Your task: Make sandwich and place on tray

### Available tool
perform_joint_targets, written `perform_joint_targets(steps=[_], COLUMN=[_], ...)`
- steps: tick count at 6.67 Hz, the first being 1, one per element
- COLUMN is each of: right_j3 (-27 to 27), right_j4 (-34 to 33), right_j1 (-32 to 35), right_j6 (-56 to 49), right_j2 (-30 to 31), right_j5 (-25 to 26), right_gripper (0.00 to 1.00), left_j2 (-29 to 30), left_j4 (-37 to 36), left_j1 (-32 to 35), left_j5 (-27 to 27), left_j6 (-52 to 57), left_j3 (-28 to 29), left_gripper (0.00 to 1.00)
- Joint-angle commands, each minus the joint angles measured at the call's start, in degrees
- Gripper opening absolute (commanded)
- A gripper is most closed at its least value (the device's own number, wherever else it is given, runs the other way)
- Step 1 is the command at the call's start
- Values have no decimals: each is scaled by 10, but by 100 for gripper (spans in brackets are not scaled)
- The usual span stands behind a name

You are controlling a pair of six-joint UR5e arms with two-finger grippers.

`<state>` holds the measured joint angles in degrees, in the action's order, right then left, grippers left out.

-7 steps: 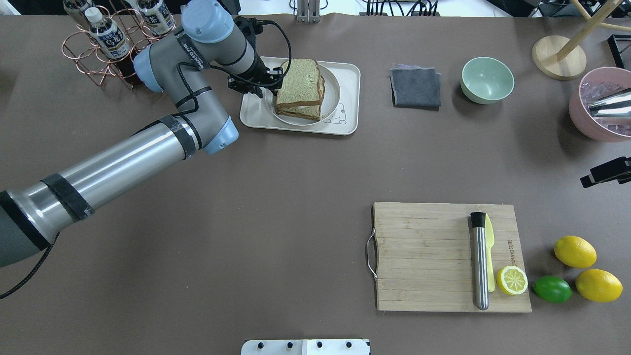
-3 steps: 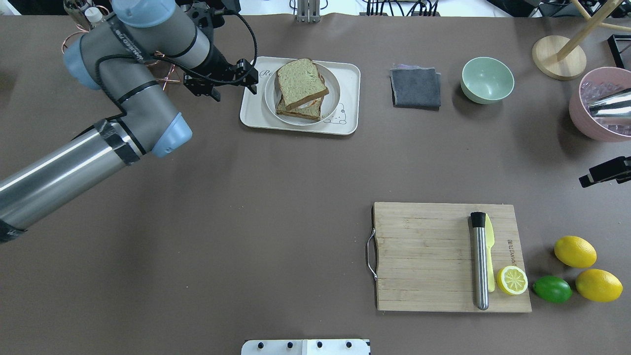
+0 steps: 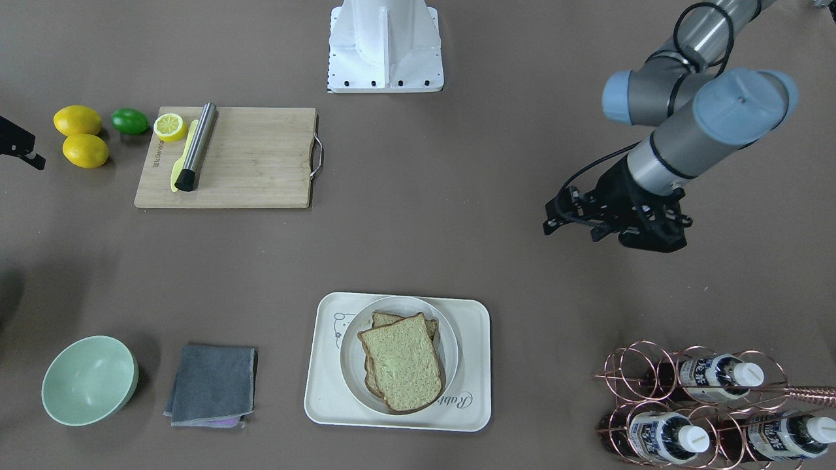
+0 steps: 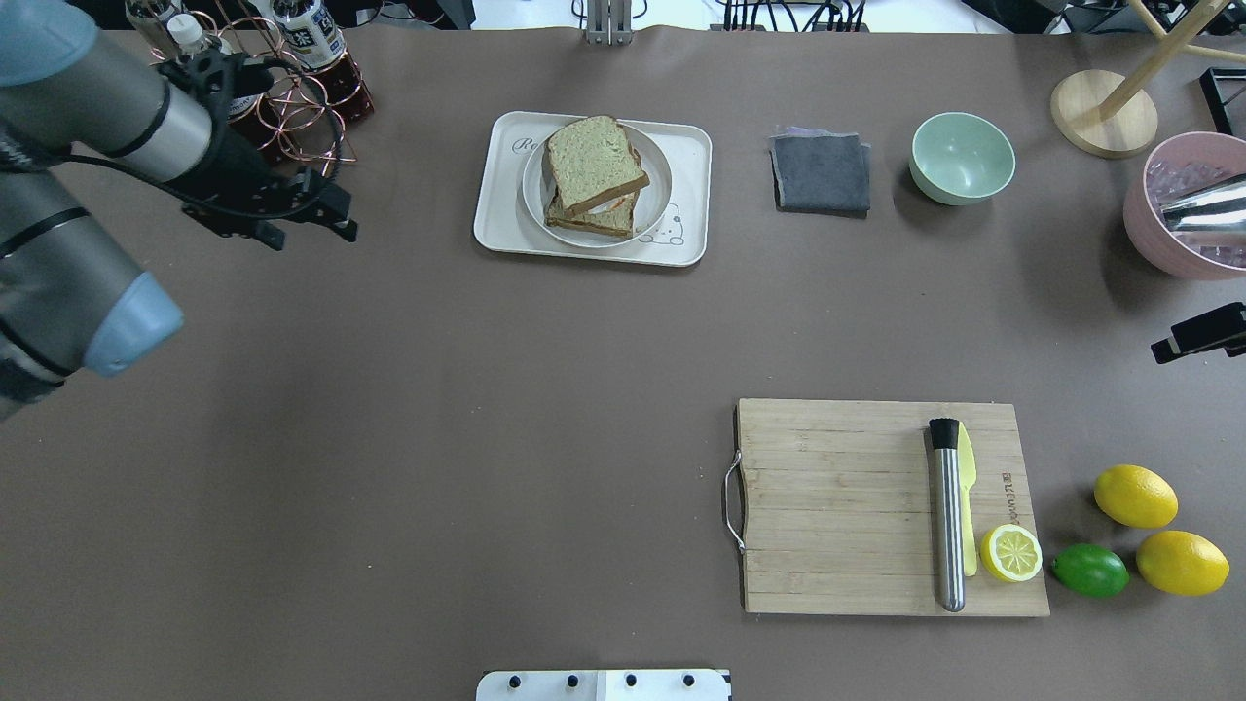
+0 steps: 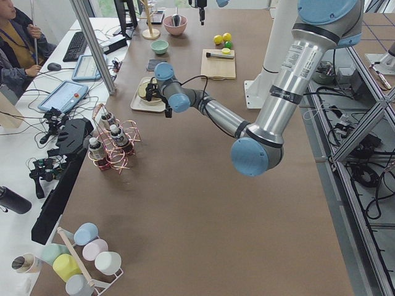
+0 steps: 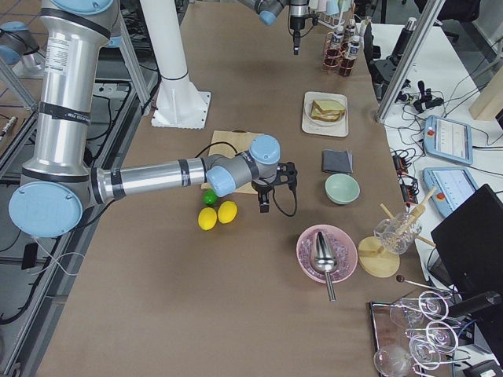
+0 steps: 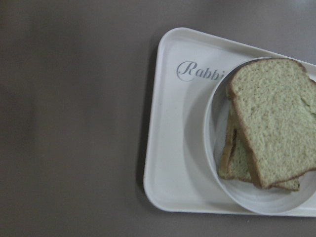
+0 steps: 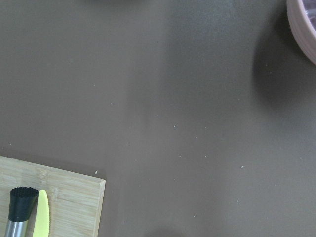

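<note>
The sandwich (image 4: 594,161) lies on a round white dish (image 4: 658,180) that sits on the cream tray (image 4: 687,146). The top bread slice lies askew over the lower one, with a sliver of egg showing between them. The sandwich (image 7: 274,121) and the tray (image 7: 173,148) also show in the left wrist view. My left gripper (image 4: 311,232) hovers open and empty well to the left of the tray, near the bottle rack; it also shows in the front-facing view (image 3: 569,230). My right gripper (image 4: 1199,336) shows only as a black piece at the right edge; it is open and empty.
A copper bottle rack (image 4: 292,88) stands at the far left behind my left gripper. A grey cloth (image 4: 821,173) and a green bowl (image 4: 962,156) lie right of the tray. A cutting board (image 4: 847,506) carries a steel rod, a yellow knife and a lemon half.
My left gripper has let go of the top bread slice and drawn back to the left, away from the tray. The slice has settled onto the sandwich.
</note>
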<state>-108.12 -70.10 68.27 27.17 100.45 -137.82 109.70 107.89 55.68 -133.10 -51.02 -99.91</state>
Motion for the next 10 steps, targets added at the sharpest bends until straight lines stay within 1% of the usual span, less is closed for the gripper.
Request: perform_joint_targets(steps=[1, 2, 3, 4, 5, 6, 7, 8, 10], right_j3=[14, 30, 32, 32, 31, 33, 40, 45, 51], right_j4=[-1, -2, -17, -80, -141, -166, -167, -167, -176], right_j1=[26, 43, 62, 95, 119, 122, 125, 131, 142], right_j6=[-38, -62, -85, -158, -214, -242, -262, -268, -284], right_j2=[0, 0, 0, -11, -35, -44, -45, -44, -44], right_j5=[0, 0, 5, 14, 32, 72, 79, 82, 76], right_gripper=[100, 100, 100, 100, 100, 100, 100, 100, 100], left_j2=[-107, -156, -188, -212, -213, -213, -214, -224, -235], left_j4=[-170, -187, -192, -211, -240, -266, -282, -287, -298], left_j1=[66, 128, 166, 199, 259, 311, 332, 360, 376], left_j5=[2, 1, 0, 3, 4, 13, 21, 21, 23], left_j6=[224, 349, 439, 529, 637, 707, 713, 770, 770], left_j3=[-137, -146, -143, -132, -96, -68, -70, -62, -68], left_gripper=[98, 98, 98, 98, 98, 98, 98, 98, 98])
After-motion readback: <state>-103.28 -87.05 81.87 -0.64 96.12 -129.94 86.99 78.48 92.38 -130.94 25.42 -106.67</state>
